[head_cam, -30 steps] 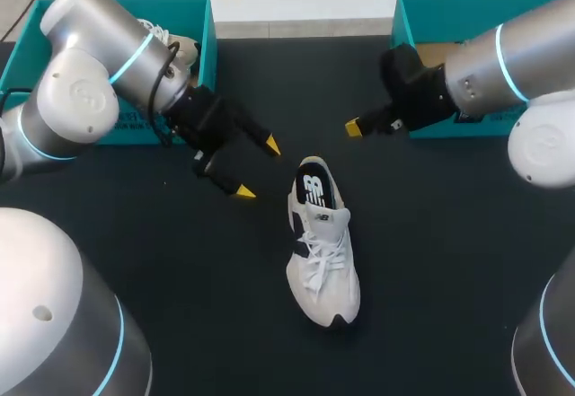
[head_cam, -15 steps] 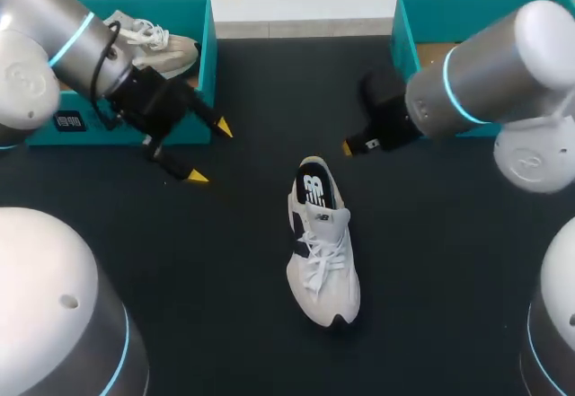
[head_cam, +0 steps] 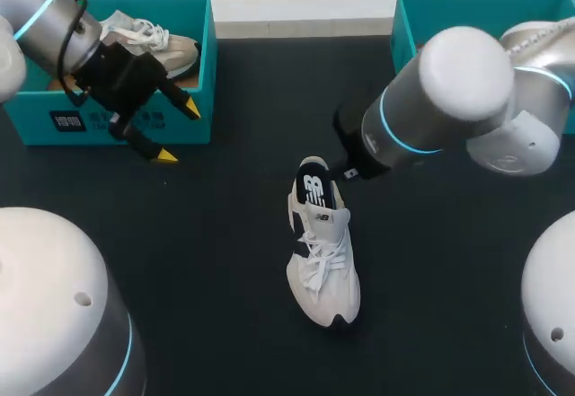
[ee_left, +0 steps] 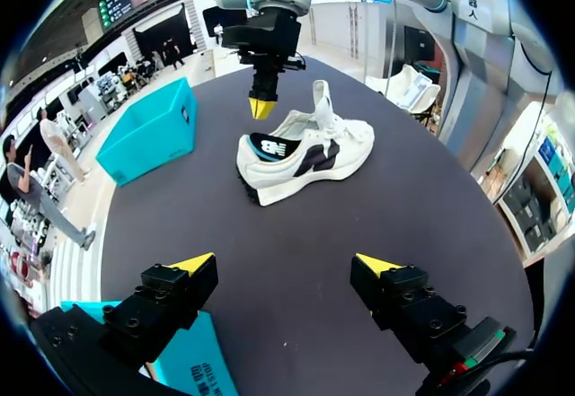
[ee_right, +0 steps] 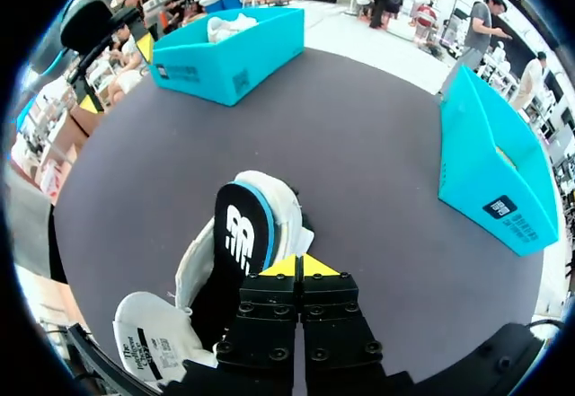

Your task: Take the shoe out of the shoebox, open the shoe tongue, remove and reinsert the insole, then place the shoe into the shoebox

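Note:
A white sneaker (head_cam: 322, 261) lies on the black table's middle, heel toward the boxes, toe toward me. Its black insole (head_cam: 313, 189) shows in the heel opening, and the tongue (ee_left: 322, 100) stands up. My right gripper (head_cam: 349, 173) is shut with nothing in it, hovering just beside and above the heel; in the right wrist view its joined tips (ee_right: 298, 266) sit right at the insole (ee_right: 238, 234). My left gripper (head_cam: 178, 132) hangs open and empty in front of the left shoebox (head_cam: 208, 73). From the left wrist, its gripper (ee_left: 286, 264) stands well short of the sneaker (ee_left: 305, 149).
The teal left shoebox holds a second white shoe (head_cam: 148, 39). A teal right shoebox (head_cam: 409, 19) stands at the back right, partly behind my right arm. Bare black table lies around the sneaker.
My left arm has drawn back to the left, away from the sneaker toward the left box, still open. My right gripper has moved left and down to the sneaker's heel, staying shut.

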{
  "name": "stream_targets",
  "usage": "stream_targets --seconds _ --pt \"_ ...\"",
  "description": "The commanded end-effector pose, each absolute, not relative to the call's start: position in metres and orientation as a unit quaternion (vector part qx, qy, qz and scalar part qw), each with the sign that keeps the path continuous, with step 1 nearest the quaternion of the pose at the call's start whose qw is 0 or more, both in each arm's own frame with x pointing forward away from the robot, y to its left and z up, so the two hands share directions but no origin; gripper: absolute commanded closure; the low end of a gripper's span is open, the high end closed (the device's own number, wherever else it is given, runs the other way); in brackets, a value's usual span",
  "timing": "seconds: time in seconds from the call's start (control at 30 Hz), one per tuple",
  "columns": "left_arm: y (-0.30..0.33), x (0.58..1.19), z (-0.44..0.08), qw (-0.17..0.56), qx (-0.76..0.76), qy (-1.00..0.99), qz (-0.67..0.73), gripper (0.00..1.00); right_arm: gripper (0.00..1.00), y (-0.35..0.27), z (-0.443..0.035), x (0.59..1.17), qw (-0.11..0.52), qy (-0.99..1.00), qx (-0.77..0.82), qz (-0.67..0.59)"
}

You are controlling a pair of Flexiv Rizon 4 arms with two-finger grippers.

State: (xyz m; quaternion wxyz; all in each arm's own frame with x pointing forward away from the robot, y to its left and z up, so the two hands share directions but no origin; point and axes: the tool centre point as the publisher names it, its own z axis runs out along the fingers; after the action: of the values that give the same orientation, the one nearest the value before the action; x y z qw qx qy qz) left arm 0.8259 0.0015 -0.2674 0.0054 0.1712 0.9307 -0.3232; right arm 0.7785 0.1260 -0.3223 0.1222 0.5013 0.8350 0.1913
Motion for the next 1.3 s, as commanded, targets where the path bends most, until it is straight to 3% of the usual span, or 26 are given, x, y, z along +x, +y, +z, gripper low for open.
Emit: stream_targets --seconds 0.03,0.6,1.0,1.3 --pt "0.01 0.832 -0.261 0.004 0.169 0.934 -0.315 0.0 1.0 0.125 -0.327 0.77 0.209 0.817 0.523 0.126" --pt "0.025 0.839 -0.257 0.008 0.152 0.94 -0.307 0.0 1.0 0.119 -0.328 0.768 0.202 0.807 0.541 0.125" --pt "0.025 0.839 -0.257 0.008 0.152 0.94 -0.307 0.0 1.0 0.139 -0.292 0.757 0.156 0.78 0.601 0.083" --pt "0.025 0.839 -0.257 0.008 0.152 0.94 -0.307 0.0 1.0 0.16 -0.308 0.747 0.125 0.763 0.631 0.065"
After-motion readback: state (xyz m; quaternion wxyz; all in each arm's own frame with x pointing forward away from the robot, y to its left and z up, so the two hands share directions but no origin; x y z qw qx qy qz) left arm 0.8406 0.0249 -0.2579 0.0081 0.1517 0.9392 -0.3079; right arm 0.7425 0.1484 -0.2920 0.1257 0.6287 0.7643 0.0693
